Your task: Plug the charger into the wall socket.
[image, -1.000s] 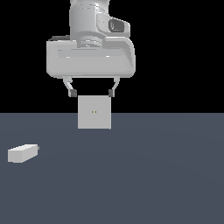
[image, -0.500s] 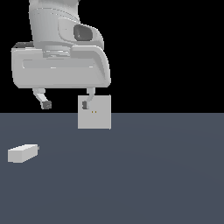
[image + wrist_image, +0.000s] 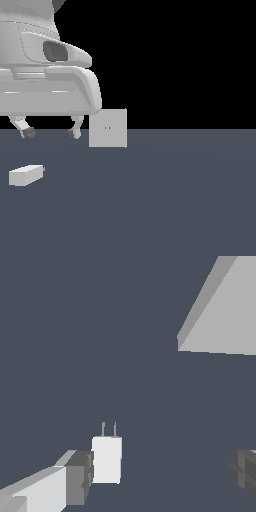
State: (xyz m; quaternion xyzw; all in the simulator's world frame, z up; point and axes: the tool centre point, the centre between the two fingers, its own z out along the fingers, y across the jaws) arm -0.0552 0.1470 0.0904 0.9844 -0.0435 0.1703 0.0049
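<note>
Dark slate surface [image 3: 175, 200] carries the charger [image 3: 26, 175] at lower left; the tool [image 3: 51, 133] hangs released, empty, and could nudge it askew while descending off-centre.

A flat, dark slate-blue desk [image 3: 175, 200] was seen filling the lower half of the exterior view. The charger [image 3: 26, 175] was laid flat on it toward that view's left, its prongs turned toward the right. The wall socket [image 3: 108, 128] was stood upright on the desk farther back, well apart from the charger.
</note>
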